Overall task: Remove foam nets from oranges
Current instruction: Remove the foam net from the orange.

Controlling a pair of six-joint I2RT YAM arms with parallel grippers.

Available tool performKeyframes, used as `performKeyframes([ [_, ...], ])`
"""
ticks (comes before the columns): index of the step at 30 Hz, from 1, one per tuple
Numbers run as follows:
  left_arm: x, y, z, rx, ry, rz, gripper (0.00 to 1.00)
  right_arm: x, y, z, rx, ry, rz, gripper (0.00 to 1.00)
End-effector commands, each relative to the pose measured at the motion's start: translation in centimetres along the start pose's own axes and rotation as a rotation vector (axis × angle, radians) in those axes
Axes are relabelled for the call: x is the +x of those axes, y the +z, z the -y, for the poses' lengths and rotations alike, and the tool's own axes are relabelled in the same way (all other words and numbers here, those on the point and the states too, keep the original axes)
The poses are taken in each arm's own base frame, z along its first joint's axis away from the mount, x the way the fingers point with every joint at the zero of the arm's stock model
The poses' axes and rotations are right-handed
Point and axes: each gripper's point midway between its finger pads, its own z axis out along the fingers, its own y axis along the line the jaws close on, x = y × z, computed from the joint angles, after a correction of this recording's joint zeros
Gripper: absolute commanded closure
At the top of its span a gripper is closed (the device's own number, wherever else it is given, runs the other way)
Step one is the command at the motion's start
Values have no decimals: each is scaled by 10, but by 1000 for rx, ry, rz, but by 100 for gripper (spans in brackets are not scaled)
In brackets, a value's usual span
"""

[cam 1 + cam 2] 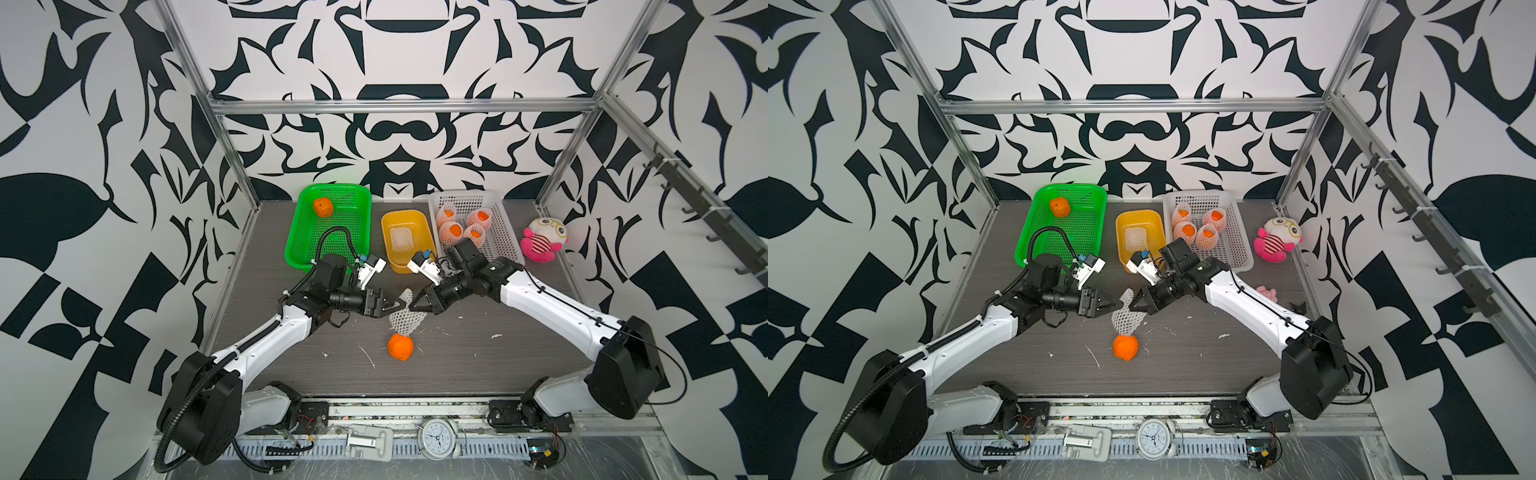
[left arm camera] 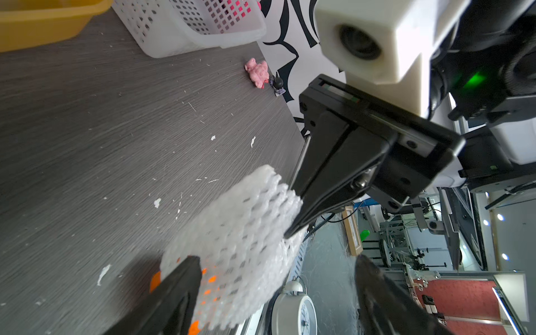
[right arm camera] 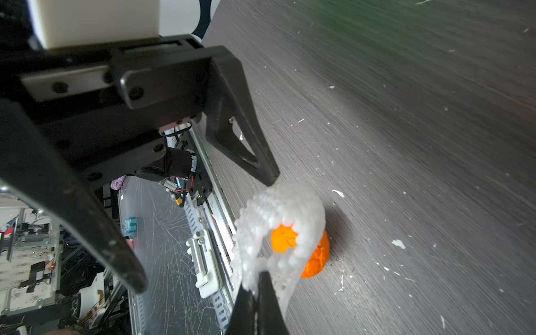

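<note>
**Foam net [image 1: 405,321] coming off second orange [image 1: 401,347], four waiting**

Right gripper [image 1: 411,308] is pinching the upper edge of the white foam net, which is hanging limp above the table [image 1: 478,365]. Left gripper [image 1: 400,305] is hovering beside it with jaws spread wide, gripping nothing. Directly below, the second orange is sitting bare on the table (whether the net's hem is brushing it, I cannot tell).

By my count, one stripped orange [image 1: 323,206] is lying in the green basket [image 1: 296,226] and one spent net [image 1: 402,240] in the yellow bin [image 1: 387,243]. Four netted oranges [image 1: 453,229] are waiting in the white basket [image 1: 505,239].

Only the top views are showing that tally. The left wrist view is showing the pinch up close. The right wrist view is showing the net as an open hoop framing the fruit.
</note>
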Motion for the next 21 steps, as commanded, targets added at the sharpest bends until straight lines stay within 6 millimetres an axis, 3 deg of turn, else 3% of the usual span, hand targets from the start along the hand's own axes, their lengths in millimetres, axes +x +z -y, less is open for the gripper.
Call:
performKeyframes([
  [1, -4, 1, 9, 41, 4, -19, 18, -11, -11, -21, -74, -67, 56, 100],
  [4, -3, 6, 1, 42, -32, -52, 23, -10, -11, -23, -89, -70, 56, 100],
  [12, -4, 0, 3, -9, 19, -50, 23, -7, -15, -30, -108, -75, 63, 100],
  [14, -6, -5, 13, -5, 57, -33, 23, -8, -17, -32, -109, -83, 69, 100],
  [21, -8, -6, 18, 4, 71, -41, 22, -10, -22, -38, -117, -94, 69, 100],
])
